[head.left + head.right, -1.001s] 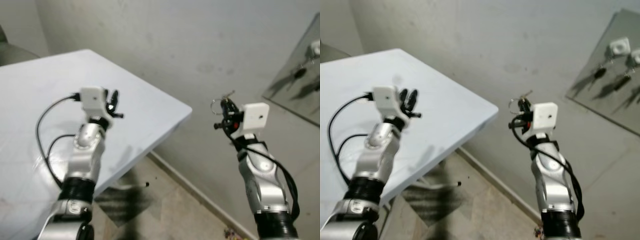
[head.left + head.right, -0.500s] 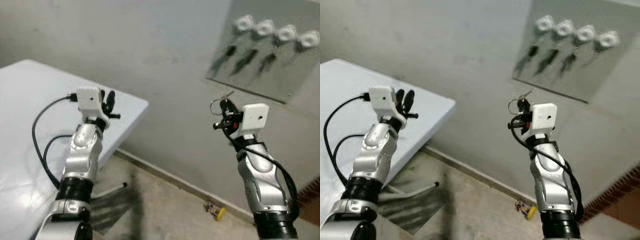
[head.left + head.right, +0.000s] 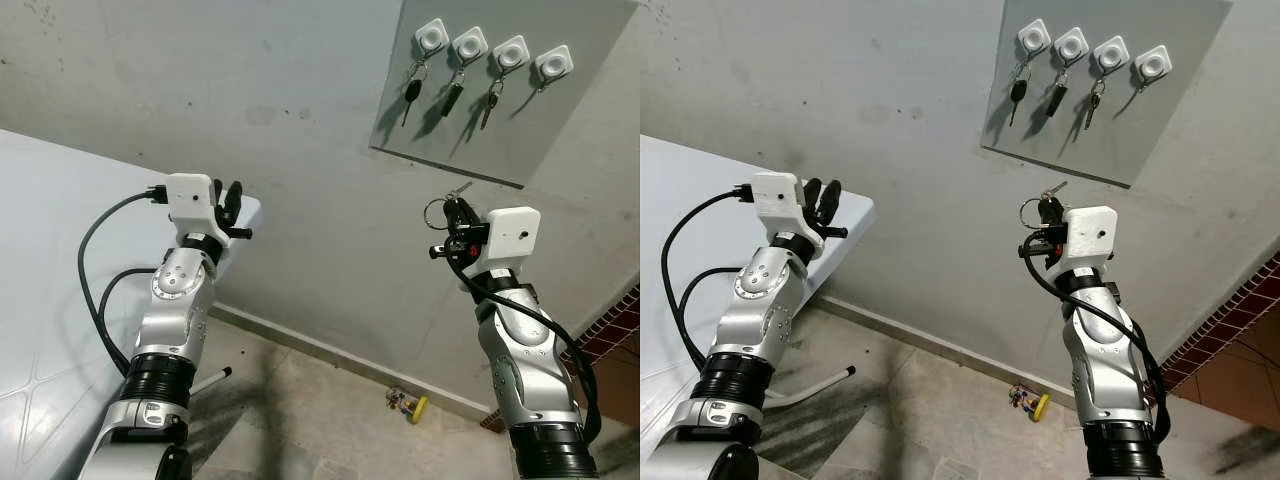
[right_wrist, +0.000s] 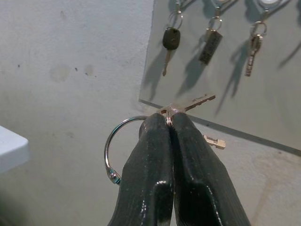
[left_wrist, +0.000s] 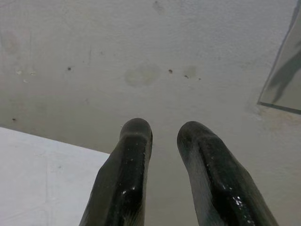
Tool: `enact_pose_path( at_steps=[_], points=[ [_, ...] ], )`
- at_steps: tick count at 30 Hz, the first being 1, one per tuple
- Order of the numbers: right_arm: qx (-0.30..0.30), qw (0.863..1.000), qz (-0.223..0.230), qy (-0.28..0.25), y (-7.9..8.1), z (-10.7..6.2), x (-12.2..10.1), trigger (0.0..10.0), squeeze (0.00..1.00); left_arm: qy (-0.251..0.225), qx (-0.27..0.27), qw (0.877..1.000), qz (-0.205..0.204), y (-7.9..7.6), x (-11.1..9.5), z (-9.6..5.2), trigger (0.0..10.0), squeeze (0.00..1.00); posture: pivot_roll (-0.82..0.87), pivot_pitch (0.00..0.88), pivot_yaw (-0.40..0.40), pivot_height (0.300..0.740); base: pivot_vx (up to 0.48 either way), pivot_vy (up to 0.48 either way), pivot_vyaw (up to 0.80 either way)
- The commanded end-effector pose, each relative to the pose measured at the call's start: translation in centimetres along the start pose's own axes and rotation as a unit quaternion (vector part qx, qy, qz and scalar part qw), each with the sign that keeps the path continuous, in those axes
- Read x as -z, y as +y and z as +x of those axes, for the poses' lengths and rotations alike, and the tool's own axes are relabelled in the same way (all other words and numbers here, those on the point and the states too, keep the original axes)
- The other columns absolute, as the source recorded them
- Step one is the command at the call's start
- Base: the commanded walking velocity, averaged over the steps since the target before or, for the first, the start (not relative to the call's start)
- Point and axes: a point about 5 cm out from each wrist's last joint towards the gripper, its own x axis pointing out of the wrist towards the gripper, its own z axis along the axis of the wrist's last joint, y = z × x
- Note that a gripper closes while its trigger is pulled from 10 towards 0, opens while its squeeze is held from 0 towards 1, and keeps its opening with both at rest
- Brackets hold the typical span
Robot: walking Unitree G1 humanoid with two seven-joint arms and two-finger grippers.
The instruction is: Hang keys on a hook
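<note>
My right gripper is raised in front of the wall and shut on a bunch of keys with a metal ring looping out beside the fingers. Up on the wall is a grey board with a row of white hooks. Three of them carry keys; the rightmost hook is bare. The held keys are below the board and short of it. My left gripper is raised over the table corner, open and holding nothing.
A white table fills the left side, its corner near the wall, a leg on the tiled floor. A small yellow object lies at the wall's foot. Brickwork shows at the lower right.
The camera has swung right, so the board with its hooks has come fully into view and the table has slid left. Both arms keep the same pose; the keys stay gripped.
</note>
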Motion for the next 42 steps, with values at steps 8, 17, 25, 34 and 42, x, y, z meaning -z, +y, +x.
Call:
enact_pose_path(
  at_steps=[8, 17, 25, 34, 42],
  points=[
    [-0.003, 1.0, 0.0, -0.003, 0.2, 0.1, -0.3, 10.0, 0.0, -0.018, 0.031, 0.999, 0.025, -0.6, -0.7, -0.1, 10.0, 0.0, -0.15, 0.0, -0.057, 0.74, 0.0, -0.12, -0.67],
    [-0.006, 1.0, -0.002, -0.001, 0.2, -0.1, -0.1, 10.0, 0.0, -0.014, 0.029, 0.999, 0.01, -1.0, -0.6, 0.1, 10.0, 0.0, -0.15, 0.0, -0.058, 0.74, 0.0, -0.107, -0.66],
    [-0.001, 1.0, -0.008, 0.001, 0.1, -0.1, -0.1, 10.0, 0.0, -0.002, 0.028, 1.0, 0.006, -1.2, -0.3, 0.1, 10.0, 0.0, -0.15, 0.0, -0.058, 0.74, 0.0, 0.0, -0.65],
    [0.014, 1.0, 0.003, 0.009, 0.1, -0.4, 0.1, 10.0, 0.0, 0.018, 0.051, 0.999, -0.001, -1.6, 0.1, -0.1, 10.0, 0.0, -0.16, 0.0, -0.058, 0.74, 0.0, 0.0, -0.12],
    [0.021, 1.0, -0.003, 0.021, 0.0, -0.6, 0.3, 10.0, 0.0, 0.029, 0.07, 0.997, -0.011, -2.0, 0.5, -0.4, 10.0, 0.0, -0.16, 0.0, -0.059, 0.74, 0.0, 0.0, 0.0]
  ],
)
